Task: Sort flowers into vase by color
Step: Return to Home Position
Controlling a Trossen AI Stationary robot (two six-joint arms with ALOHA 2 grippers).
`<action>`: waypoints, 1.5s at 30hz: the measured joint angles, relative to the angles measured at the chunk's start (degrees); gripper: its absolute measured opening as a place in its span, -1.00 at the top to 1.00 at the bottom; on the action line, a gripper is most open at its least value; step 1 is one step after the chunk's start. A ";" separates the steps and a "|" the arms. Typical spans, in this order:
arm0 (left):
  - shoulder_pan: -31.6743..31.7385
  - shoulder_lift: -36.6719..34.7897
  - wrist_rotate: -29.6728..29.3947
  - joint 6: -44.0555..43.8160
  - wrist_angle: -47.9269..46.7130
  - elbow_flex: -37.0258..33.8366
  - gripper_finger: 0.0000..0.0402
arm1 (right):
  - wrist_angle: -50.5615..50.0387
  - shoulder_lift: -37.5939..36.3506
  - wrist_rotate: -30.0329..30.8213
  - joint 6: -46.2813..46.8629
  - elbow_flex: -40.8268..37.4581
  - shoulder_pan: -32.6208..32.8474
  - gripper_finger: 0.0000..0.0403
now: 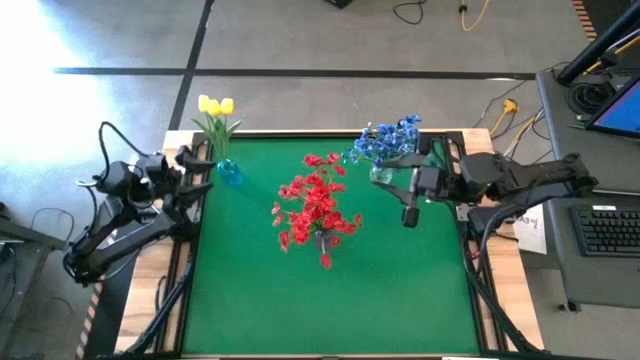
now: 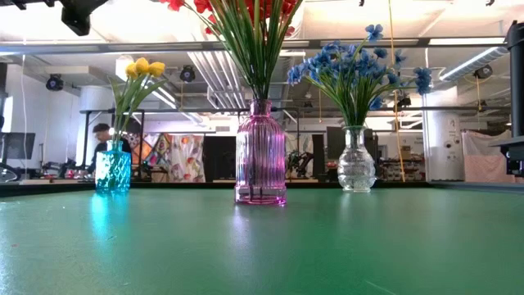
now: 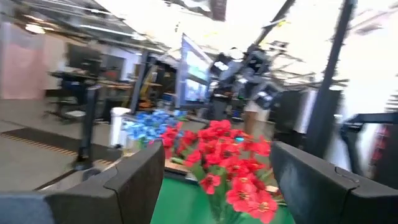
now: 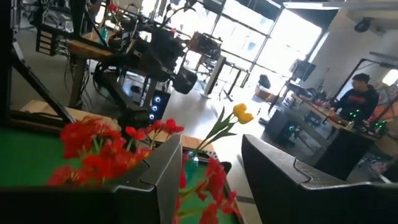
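Observation:
Three vases stand on the green table. A pink ribbed vase (image 2: 260,156) at the centre holds the red flowers (image 1: 315,205). A small blue vase (image 2: 113,170) near the far left corner holds the yellow buds (image 1: 215,105). A clear glass vase (image 2: 357,160) toward the far right holds the blue flowers (image 1: 385,140). My left gripper (image 1: 197,175) hovers open at the table's left edge beside the blue vase, and faces the red flowers (image 3: 233,162). My right gripper (image 1: 412,182) hovers open just right of the clear vase, holding nothing. It looks past red blossoms (image 4: 93,149) toward the yellow buds (image 4: 241,113).
A bare stretch of green table (image 1: 330,310) lies on the near side of the vases. A laptop and a keyboard (image 1: 610,228) sit on a side desk to the right. People show in the room beyond (image 4: 357,93), (image 2: 102,135).

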 joint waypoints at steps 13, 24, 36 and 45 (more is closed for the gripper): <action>-8.84 7.08 8.31 -1.15 20.35 -5.66 -0.30 | 9.31 -7.76 -5.42 0.05 -14.21 -0.02 0.36; -24.31 5.85 2.26 4.34 18.46 -10.52 -0.16 | 12.04 -20.18 -6.72 2.94 -22.80 -0.04 0.52; -33.55 4.93 4.81 9.20 15.13 -14.75 -0.15 | 12.19 -31.86 -9.14 7.48 -33.95 -0.04 0.68; -35.20 4.00 8.97 10.16 14.16 -17.47 0.07 | 14.28 -38.12 -9.04 12.04 -41.87 -0.04 0.76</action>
